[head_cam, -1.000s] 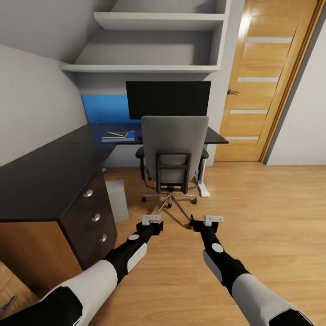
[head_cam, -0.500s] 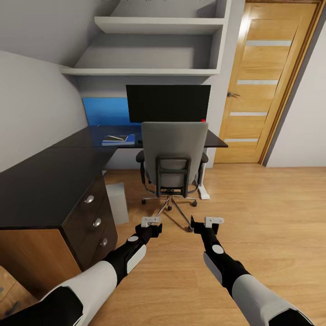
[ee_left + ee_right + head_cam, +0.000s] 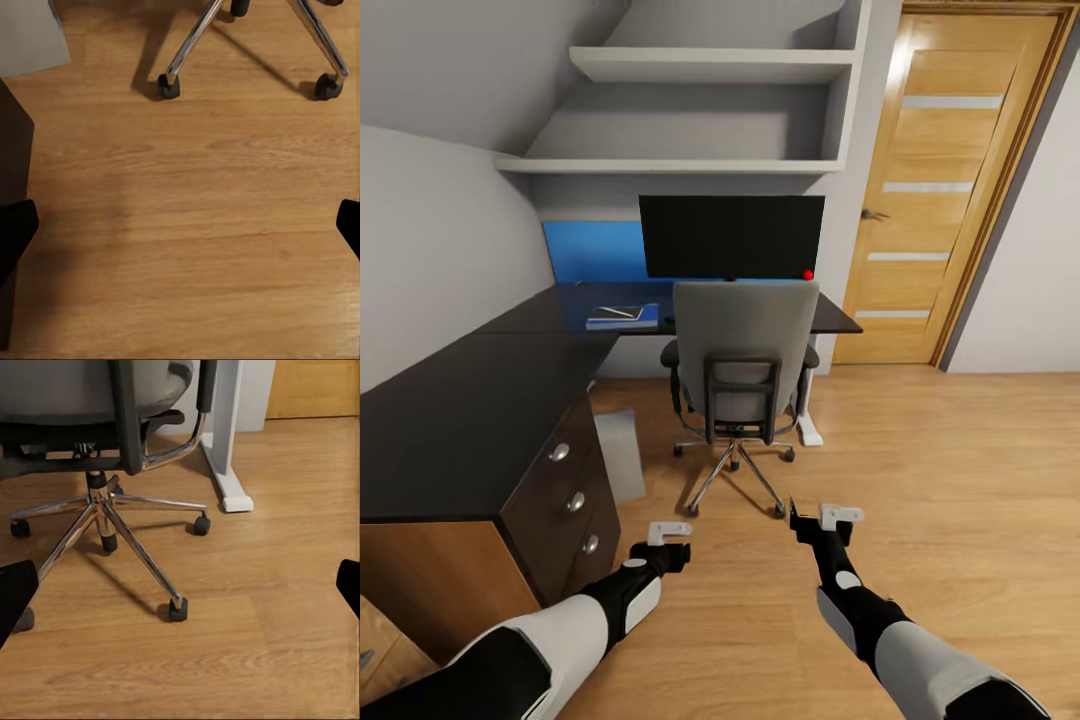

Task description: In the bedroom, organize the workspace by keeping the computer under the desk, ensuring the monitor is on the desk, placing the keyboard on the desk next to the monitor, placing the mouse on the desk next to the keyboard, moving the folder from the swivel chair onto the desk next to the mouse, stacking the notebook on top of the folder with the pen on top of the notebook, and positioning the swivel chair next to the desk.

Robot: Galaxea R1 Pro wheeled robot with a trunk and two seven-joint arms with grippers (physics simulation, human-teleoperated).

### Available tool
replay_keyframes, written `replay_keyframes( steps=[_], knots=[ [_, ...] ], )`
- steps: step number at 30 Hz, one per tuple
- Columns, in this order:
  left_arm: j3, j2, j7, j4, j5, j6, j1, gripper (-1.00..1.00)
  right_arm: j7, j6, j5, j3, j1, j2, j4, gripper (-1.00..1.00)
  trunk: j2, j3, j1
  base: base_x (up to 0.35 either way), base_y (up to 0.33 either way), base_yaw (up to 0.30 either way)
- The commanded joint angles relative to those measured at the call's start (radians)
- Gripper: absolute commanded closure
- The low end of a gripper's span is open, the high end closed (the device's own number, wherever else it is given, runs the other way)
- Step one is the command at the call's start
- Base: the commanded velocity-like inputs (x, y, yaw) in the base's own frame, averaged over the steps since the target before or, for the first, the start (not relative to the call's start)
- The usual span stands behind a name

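Both arms hang low over the floor with the left gripper [image 3: 669,533] and right gripper [image 3: 828,518] spread and empty. The swivel chair [image 3: 741,352] sits pulled up to the desk [image 3: 470,400] before the monitor [image 3: 731,236] — judged its finished place. The folder [image 3: 622,318] lies on the black top in a room of light wood floor [image 3: 960,480] and wooden door [image 3: 940,190].

It was a home study corner in an attic bedroom. A black L-shaped desk [image 3: 480,400] ran along the sloped white wall, with a monitor [image 3: 732,236] on it, a grey swivel chair [image 3: 740,350] before it (chrome base on casters), white shelves [image 3: 700,160] above, and a wooden door [image 3: 940,190] to its right.
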Motion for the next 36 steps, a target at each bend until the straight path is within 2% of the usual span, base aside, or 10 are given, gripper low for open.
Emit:
replay_keyframes(
  steps=[1, 5, 9, 15, 21, 26, 29, 30, 33, 36],
  knots=[
    [-0.008, 0.000, 0.004, 0.009, 0.012, -0.003, -0.001, -1.00, -0.005, -0.019, -0.008, 0.009, -0.001, 0.001, 0.023, -1.00, 0.007, 0.002, -0.004, 0.000, 0.000, 0.000],
    [-0.003, 0.000, 0.005, 0.032, 0.042, -0.004, 0.013, -1.00, -0.003, -0.087, -0.008, 0.009, 0.000, 0.010, 0.124, -1.00, 0.035, 0.015, -0.019, 0.000, 0.000, 0.000],
    [-0.001, 0.000, 0.008, 0.039, 0.054, -0.005, 0.056, -1.00, -0.002, -0.137, -0.008, 0.009, 0.015, 0.016, 0.200, -1.00, 0.063, 0.027, -0.035, 0.000, 0.000, 0.000],
    [0.001, 0.000, 0.010, 0.042, 0.061, -0.023, 0.126, -1.00, -0.001, -0.202, -0.006, 0.008, 0.076, 0.018, 0.255, -1.00, 0.105, 0.046, -0.058, 0.000, 0.000, 0.000],
    [0.001, 0.000, 0.010, 0.043, 0.063, -0.096, 0.230, -1.00, -0.001, -0.256, 0.000, 0.008, 0.174, 0.015, 0.270, -1.00, 0.147, 0.065, -0.081, 0.000, 0.000, 0.000],
    [0.000, 0.005, 0.011, 0.043, 0.063, -0.200, 0.327, -1.00, -0.001, -0.279, 0.002, 0.009, 0.231, 0.014, 0.273, -1.00, 0.182, 0.081, -0.100, 0.000, 0.000, 0.000],
    [-0.001, 0.026, 0.011, 0.043, 0.063, -0.260, 0.398, -1.00, 0.001, -0.285, 0.003, 0.009, 0.262, 0.013, 0.274, -1.00, 0.203, 0.090, -0.111, 0.000, 0.000, 0.000],
    [-0.001, 0.060, 0.009, 0.043, 0.063, -0.302, 0.460, -1.00, 0.008, -0.288, 0.005, 0.011, 0.285, 0.014, 0.275, -1.00, 0.210, 0.093, -0.115, 0.000, 0.000, 0.000],
    [-0.001, 0.096, 0.008, 0.043, 0.063, -0.348, 0.525, -1.00, 0.023, -0.289, 0.005, 0.014, 0.303, 0.017, 0.275, -1.00, 0.231, 0.103, -0.127, 0.000, 0.000, 0.000],
    [0.000, 0.115, 0.009, 0.043, 0.064, -0.400, 0.577, -1.00, 0.030, -0.288, 0.005, 0.015, 0.308, 0.018, 0.275, -1.00, 0.252, 0.112, -0.138, 0.000, 0.000, 0.000]
  ],
)
